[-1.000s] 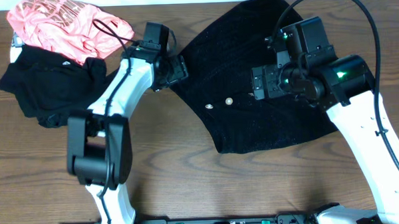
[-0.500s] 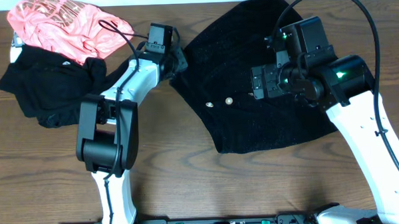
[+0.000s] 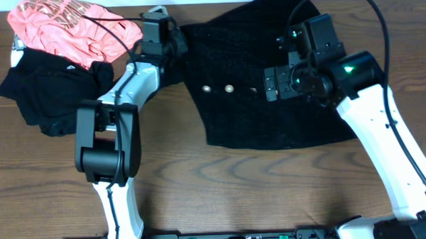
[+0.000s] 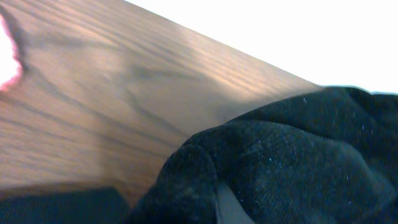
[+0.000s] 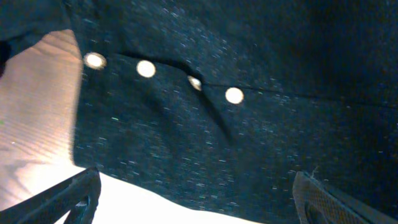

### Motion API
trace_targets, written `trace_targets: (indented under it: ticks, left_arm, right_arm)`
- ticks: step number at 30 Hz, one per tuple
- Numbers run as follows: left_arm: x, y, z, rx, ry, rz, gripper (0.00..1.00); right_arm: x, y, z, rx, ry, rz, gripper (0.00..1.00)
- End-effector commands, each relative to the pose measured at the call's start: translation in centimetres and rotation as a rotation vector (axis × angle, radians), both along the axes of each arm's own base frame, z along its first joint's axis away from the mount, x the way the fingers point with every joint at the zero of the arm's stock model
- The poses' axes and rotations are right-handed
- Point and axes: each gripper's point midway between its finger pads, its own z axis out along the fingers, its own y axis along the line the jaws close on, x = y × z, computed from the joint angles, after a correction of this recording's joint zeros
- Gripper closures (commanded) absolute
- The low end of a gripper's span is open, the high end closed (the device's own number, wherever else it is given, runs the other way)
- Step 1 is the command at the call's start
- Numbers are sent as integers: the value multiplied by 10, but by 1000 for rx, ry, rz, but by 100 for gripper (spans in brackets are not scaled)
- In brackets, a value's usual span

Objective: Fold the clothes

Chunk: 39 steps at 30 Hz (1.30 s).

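- We have the black buttoned garment (image 3: 269, 96) spread over the upper middle and right of the wooden table (image 3: 201, 191), its far edge reaching the back of the table.
- It looks like a soft, limp knit. The right wrist view shows a fine flecked weave, matte and grippy rather than slick. We judge it light, so it should drape and drag rather than hold its shape.
- The pale round buttons (image 5: 146, 68) sit in a row with a slack crease beside them. These are the only hard spots.
- The left gripper (image 3: 169, 41) is at the garment's upper-left corner. Its wrist view shows bare table and bunched cloth, and it is closed and pinches the cloth.
- The right gripper (image 5: 196, 199) hovers over the cloth with its fingers (image 5: 78, 193) spread wide and nothing between them.
- The best holds, we reckon, are the corners and hems, pinched at the very edge.
- A crumpled pink top (image 3: 67, 22) and a second black piece (image 3: 45, 90) wait at far left.
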Motion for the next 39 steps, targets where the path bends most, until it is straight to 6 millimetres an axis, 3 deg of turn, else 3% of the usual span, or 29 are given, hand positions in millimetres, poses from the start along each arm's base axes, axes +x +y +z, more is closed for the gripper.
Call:
trace_targets:
  ticks: [1,2,4,6,12,19,24,28,33,39]
  left_arm:
    - [8,39,-1,56,-14,66,66]
    - [6,38,-2,42,-3,50,53]
    - [0,32,-6,2,31,1,17]
    - [-10,22,-11,-27,82,-54,1]
    - [-69,5,-21,-76,329,-176,2]
    - [-160,-5,-4,-30,593,-306,2]
    - [-202,-27,3,10,701,-382,2]
    - [-224,-45,-9,45,756,-430,2]
    - [-243,-55,-23,49,814,-430,2]
    - [-257,-52,-34,61,867,-419,2]
  right_arm:
    - [7,-1,-11,-31,9,-15,4]
    - [10,-3,-11,-40,1,-24,4]
    - [16,-9,-10,-51,-19,-58,2]
    - [21,-17,-8,-43,-29,-101,1]
    - [21,-57,-14,42,53,-200,1]
    - [-2,-128,-27,29,186,-391,1]
    - [-19,-177,-44,-55,248,-514,1]
    - [-29,-194,-72,-58,292,-544,1]
    - [-36,-196,-112,13,319,-500,1]
    - [-27,-202,-130,92,247,-404,1]
